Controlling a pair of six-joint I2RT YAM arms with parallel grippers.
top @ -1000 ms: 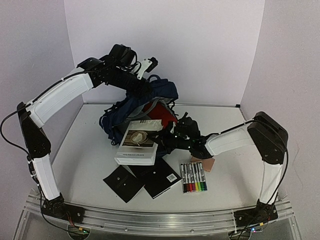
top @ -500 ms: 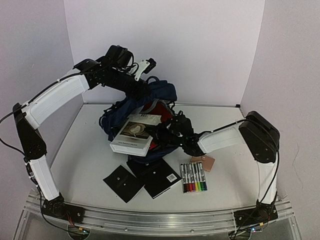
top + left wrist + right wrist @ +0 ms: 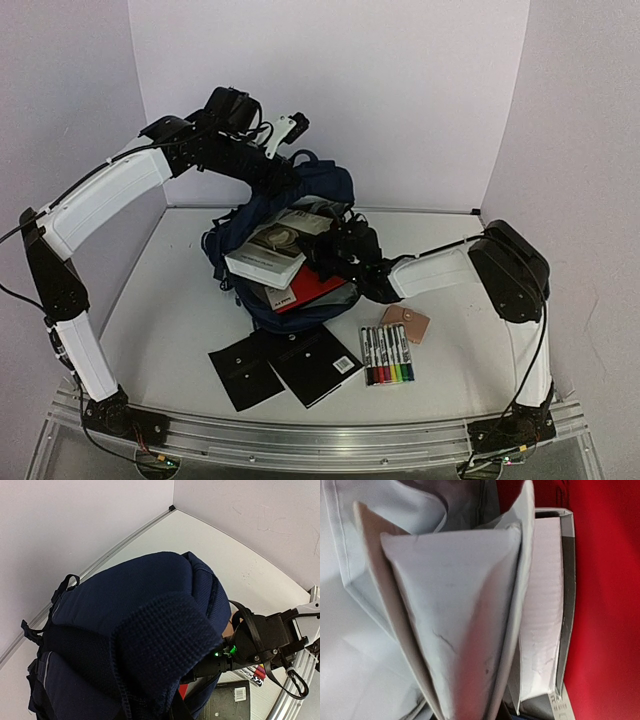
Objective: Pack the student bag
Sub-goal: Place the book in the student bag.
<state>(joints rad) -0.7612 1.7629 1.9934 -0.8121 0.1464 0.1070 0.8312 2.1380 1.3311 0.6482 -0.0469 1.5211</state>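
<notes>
Navy fabric of the student bag (image 3: 330,185), soft and slumped at the back of the table (image 3: 470,300), hangs pinched tight in the left gripper (image 3: 283,168). The right gripper (image 3: 338,256) clamps a stiff white book (image 3: 268,252) at the bag's mouth. Its pages could catch on the limp rim or the glossy red book (image 3: 312,288) and crumple.

The student bag (image 3: 322,190), navy-blue with pale grey lining (image 3: 340,510), sits slumped. Its padded top is pinched and lifted between the left gripper's (image 3: 280,172) fingers. Its mouth gapes toward the right gripper's (image 3: 324,257) fingers, which hold a white book (image 3: 266,252) at the opening.
</notes>
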